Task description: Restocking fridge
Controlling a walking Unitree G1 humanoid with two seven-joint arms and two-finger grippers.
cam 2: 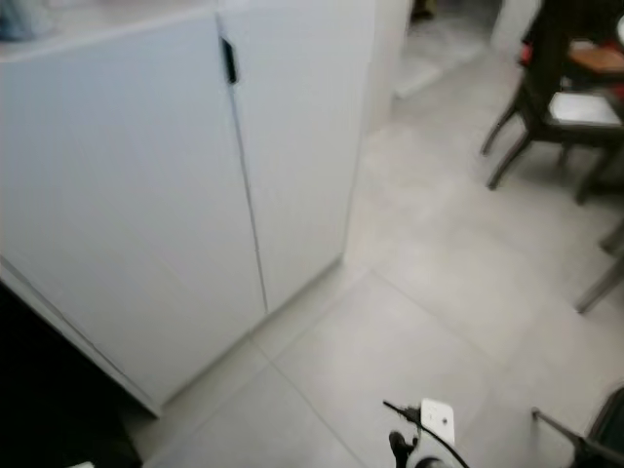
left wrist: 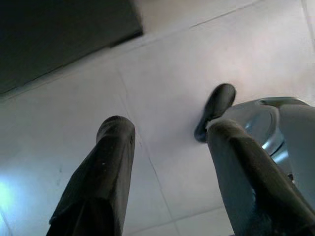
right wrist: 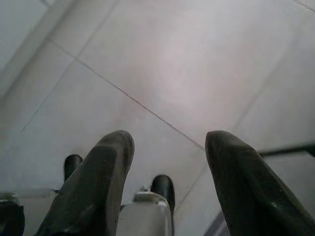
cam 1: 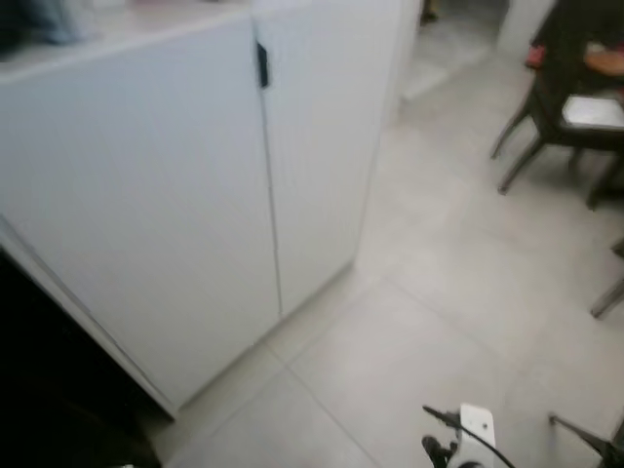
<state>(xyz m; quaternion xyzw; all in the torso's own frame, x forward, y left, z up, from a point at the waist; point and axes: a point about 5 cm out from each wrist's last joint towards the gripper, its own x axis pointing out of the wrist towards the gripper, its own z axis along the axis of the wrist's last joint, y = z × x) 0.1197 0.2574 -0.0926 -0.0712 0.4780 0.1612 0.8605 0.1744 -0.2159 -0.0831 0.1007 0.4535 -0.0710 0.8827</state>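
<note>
A white cabinet front with two tall shut doors stands before me to the left, with a small black handle at the top of the seam. The eye views are blurred. In the left wrist view my left gripper hangs open over the pale tiled floor, nothing between its fingers, with my black foot beyond it. My right gripper is open too in the right wrist view, over bare tiles.
A solid dark unit stands left of the cabinet. Dark chairs stand at the far right, and another chair leg lies nearer. A white part of my body with a black cable shows at the bottom. Grey tiled floor stretches rightwards.
</note>
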